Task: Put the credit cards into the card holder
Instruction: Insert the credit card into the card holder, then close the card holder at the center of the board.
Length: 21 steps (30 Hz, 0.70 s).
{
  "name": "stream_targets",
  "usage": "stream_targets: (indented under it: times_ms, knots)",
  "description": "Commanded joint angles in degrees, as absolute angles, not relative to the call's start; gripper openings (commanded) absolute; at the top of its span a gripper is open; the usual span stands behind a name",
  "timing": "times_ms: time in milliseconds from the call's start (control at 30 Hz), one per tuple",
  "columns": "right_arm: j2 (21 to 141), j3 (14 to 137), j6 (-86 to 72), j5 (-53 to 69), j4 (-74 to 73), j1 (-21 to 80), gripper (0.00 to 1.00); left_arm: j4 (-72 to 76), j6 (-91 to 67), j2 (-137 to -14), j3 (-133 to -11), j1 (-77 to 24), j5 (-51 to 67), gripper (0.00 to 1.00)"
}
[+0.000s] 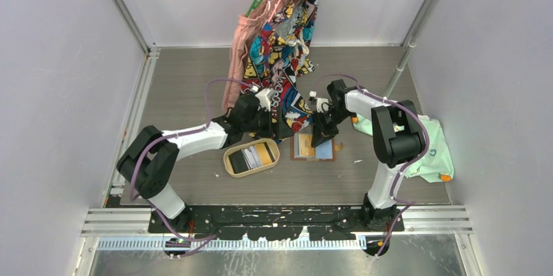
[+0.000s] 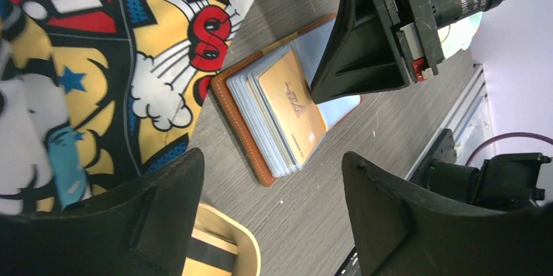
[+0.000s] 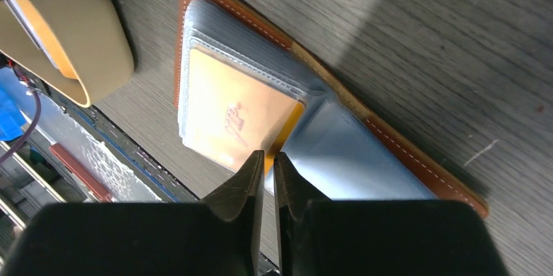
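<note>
The tan leather card holder (image 1: 313, 147) lies open on the table, its clear sleeves showing. A yellow card (image 3: 228, 119) sits in the top sleeve, one corner sticking out; it also shows in the left wrist view (image 2: 291, 106). My right gripper (image 1: 321, 136) (image 3: 266, 157) is shut, its tips down at that card's edge. A black card (image 1: 239, 160), a striped one (image 1: 251, 156) and a yellow one (image 1: 265, 152) lie in the oval wooden tray (image 1: 229, 166). My left gripper (image 1: 269, 121) (image 2: 272, 158) is open and empty, above the table between tray and holder.
A comic-print cloth (image 1: 287, 41) and a pink garment (image 1: 236, 61) hang from a pink and a green hanger and drape onto the table behind the holder. A light green cloth (image 1: 433, 152) lies at the right. A metal pole (image 1: 407, 47) stands at back right.
</note>
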State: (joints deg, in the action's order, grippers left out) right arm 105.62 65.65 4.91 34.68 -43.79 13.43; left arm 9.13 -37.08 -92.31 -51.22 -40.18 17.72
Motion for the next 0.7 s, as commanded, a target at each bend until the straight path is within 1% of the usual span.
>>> stream_targets:
  times_ms: [0, 167, 467, 667]
  knots:
    - [106.6, 69.0, 5.5, 32.9, -45.6, 14.3, 0.16, 13.4, -42.0, -95.0, -51.9, -41.1, 20.1, 0.75]
    - [109.1, 69.5, 5.5, 30.9, -46.8, 14.4, 0.17, 12.2, -43.9, -100.1, -53.8, -42.2, 20.2, 0.71]
    - [111.7, 70.7, 5.5, 33.3, -49.3, 12.9, 0.17, 9.6, -45.3, -105.7, -56.4, -44.2, 19.7, 0.71]
    - [112.1, 71.2, 6.0, 36.0, -50.7, 11.3, 0.18, 0.4, -44.0, -107.0, -60.2, -44.4, 15.0, 0.72]
